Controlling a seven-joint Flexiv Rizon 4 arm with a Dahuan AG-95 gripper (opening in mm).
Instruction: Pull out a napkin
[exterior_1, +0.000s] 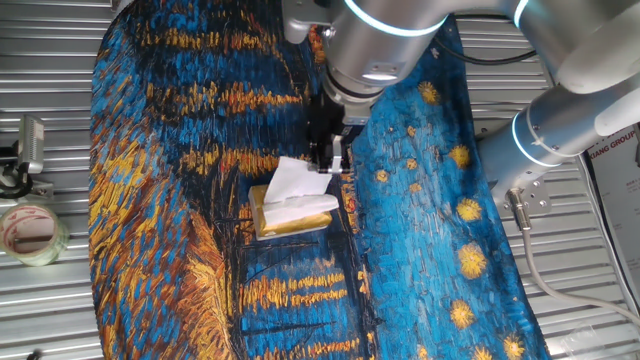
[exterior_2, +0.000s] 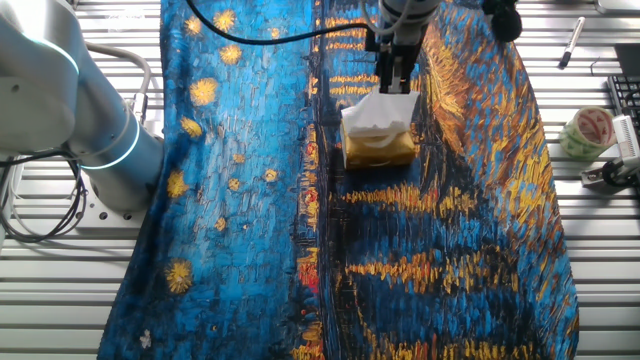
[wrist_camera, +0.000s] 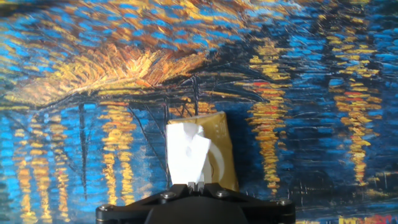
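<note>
A shiny gold tissue box (exterior_1: 290, 220) lies on the painted cloth, also seen in the other fixed view (exterior_2: 380, 148) and in the hand view (wrist_camera: 217, 149). A white napkin (exterior_1: 295, 182) rises out of its top, stretched up to my gripper (exterior_1: 333, 165). The gripper is shut on the napkin's upper edge, a little above the box. The other fixed view shows the napkin (exterior_2: 385, 112) hanging from the gripper (exterior_2: 394, 88). In the hand view the napkin (wrist_camera: 186, 152) runs from the box slot into the closed gripper (wrist_camera: 198, 185).
A starry-night patterned cloth (exterior_1: 200, 150) covers the table. A roll of tape (exterior_1: 30, 232) and a small clip tool (exterior_1: 25, 150) lie on the ribbed metal at the left; the tape (exterior_2: 585, 130) and a pen (exterior_2: 570, 42) show in the other fixed view.
</note>
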